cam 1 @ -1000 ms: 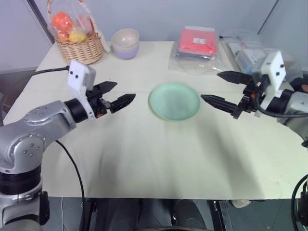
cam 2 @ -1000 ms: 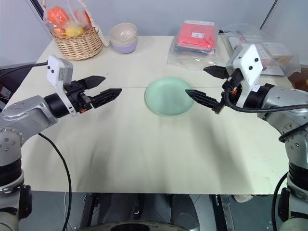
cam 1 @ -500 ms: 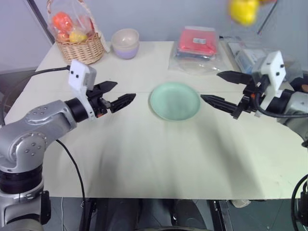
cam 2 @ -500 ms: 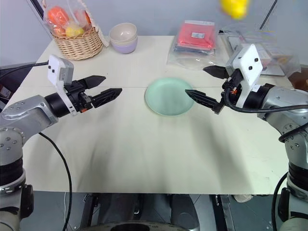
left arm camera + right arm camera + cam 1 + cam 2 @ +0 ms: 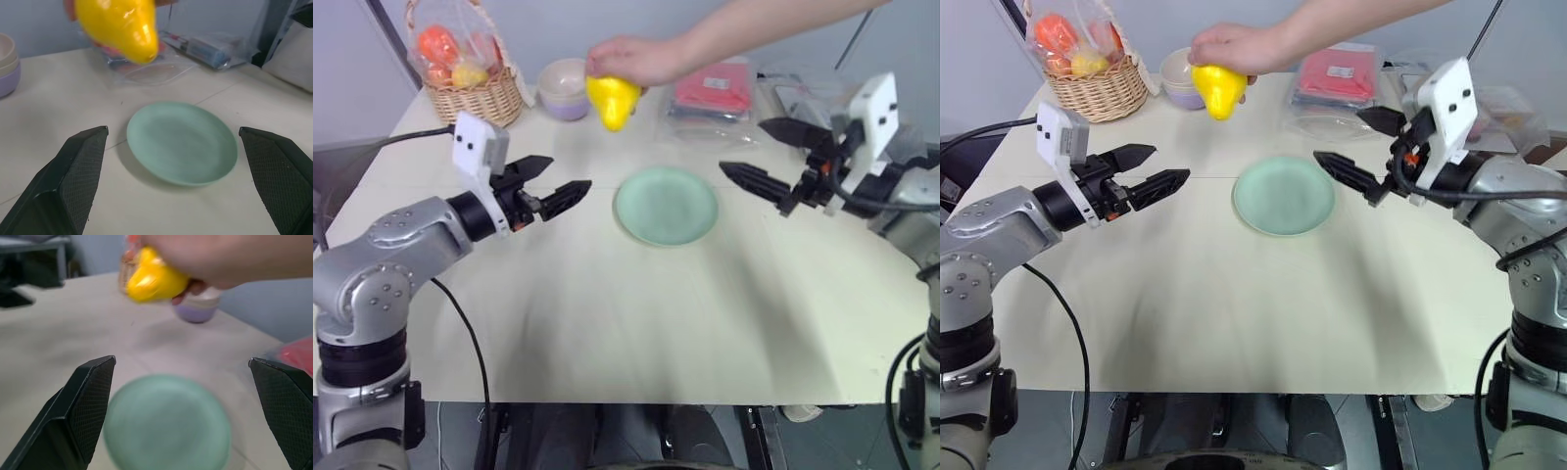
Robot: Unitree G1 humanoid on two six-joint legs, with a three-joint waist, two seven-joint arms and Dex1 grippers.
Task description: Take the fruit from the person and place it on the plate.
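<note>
Waiting for handover: person's hand [image 5: 626,59] holds fruit [image 5: 612,101] above far counter [image 5: 607,323], beyond plate [image 5: 666,206]. Left gripper [image 5: 560,186], right gripper [image 5: 766,162] jaws apart; close only once fruit sits between.

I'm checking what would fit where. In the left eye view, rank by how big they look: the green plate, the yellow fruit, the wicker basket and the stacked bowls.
1. wicker basket, handle included, about level with the plate; the two look alike.
3. fruit and stacked bowls look alike; the fruit is raised in the person's hand, so unsure.

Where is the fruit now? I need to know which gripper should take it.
The fruit is in the person's hand, above the table behind the plate, near the bowls.
</note>
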